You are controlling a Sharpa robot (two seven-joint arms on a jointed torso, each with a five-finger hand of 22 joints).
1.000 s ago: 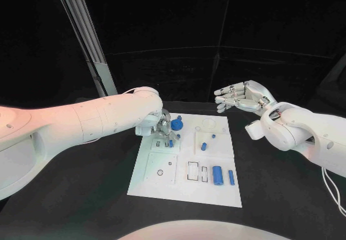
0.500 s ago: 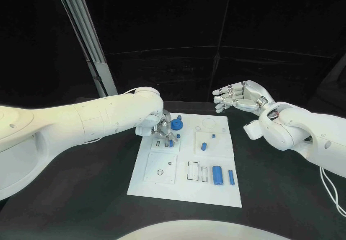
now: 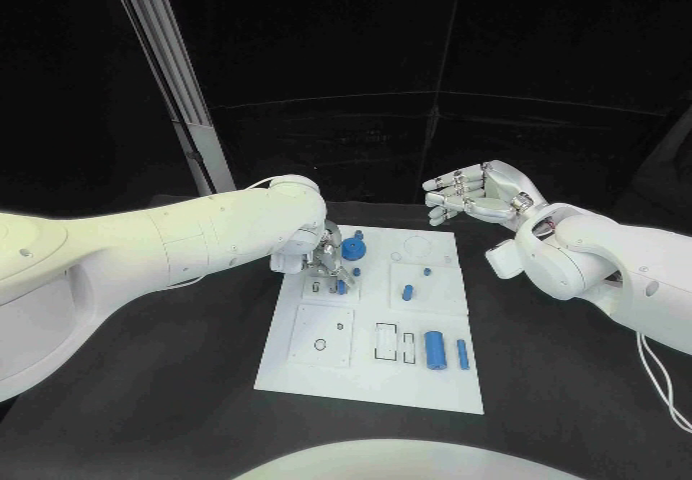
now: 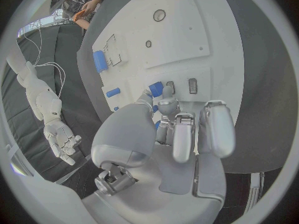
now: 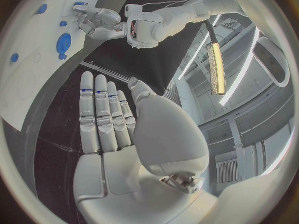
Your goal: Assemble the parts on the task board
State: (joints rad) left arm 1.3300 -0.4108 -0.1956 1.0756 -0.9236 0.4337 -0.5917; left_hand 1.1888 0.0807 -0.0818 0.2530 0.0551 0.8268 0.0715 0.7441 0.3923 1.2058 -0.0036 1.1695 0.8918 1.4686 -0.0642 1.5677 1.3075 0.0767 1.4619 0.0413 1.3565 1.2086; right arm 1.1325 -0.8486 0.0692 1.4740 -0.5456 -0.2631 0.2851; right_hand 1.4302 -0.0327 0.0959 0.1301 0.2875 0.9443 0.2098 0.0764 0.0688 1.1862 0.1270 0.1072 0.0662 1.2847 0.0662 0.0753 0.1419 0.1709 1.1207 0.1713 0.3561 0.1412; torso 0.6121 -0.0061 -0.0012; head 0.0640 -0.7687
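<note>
The white task board (image 3: 326,352) lies in the middle of the black table. My left hand (image 3: 320,258) rests over the board's far left part, its fingers (image 4: 186,137) pointing down at the plate. Thumb and a fingertip pinch a small blue part (image 4: 156,89), which touches the board (image 4: 206,40) beside a small slot. A round blue part (image 3: 355,250) stands just right of that hand. My right hand (image 3: 483,194) hovers beyond the board's far right corner, palm (image 5: 118,149) bare and fingers held together.
A thick blue cylinder (image 3: 436,349) and a thin one (image 3: 463,354) lie at the board's near right. Two small blue parts (image 3: 408,293) sit mid-board. Rectangular slots (image 3: 387,341) and a ring hole (image 3: 320,346) show in the near part. A metal post (image 3: 180,95) stands far left.
My right hand has barely moved, its fingers still together. My left hand stays on the same spot with the small blue part.
</note>
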